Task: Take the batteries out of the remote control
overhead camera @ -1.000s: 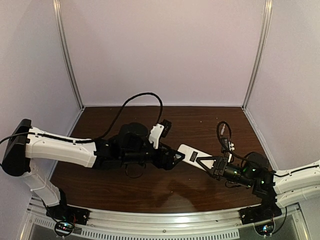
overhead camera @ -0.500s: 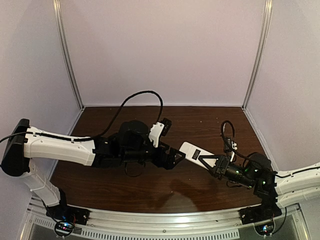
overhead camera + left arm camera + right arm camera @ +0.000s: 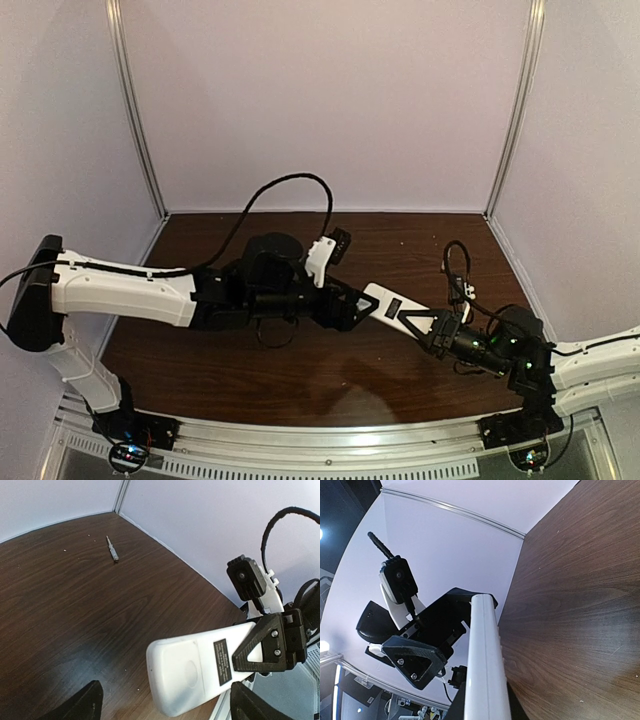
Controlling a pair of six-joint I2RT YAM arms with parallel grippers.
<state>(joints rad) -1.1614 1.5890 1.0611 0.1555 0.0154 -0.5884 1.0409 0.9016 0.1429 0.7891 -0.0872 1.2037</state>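
Observation:
The white remote control (image 3: 386,299) hangs in the air over the middle of the table, with my right gripper (image 3: 420,323) shut on its near end. In the left wrist view its back faces me (image 3: 192,672), showing a closed cover panel with an oval dimple and a dark label. My left gripper (image 3: 352,306) is open, its black fingertips (image 3: 82,704) standing either side of the remote's free end without touching it. Seen edge-on in the right wrist view, the remote (image 3: 484,660) runs out of my right gripper (image 3: 485,707) towards the left gripper (image 3: 437,625). The batteries are hidden.
The dark wooden table (image 3: 300,375) lies below both arms, closed in by pale walls on three sides. A slim silvery pin-like thing (image 3: 112,549) lies on the wood near the far corner. The left arm's cable (image 3: 290,190) loops above its wrist.
My left gripper has moved right, and its open jaws now flank the remote's free end. The right gripper has shifted the remote slightly and keeps its hold.

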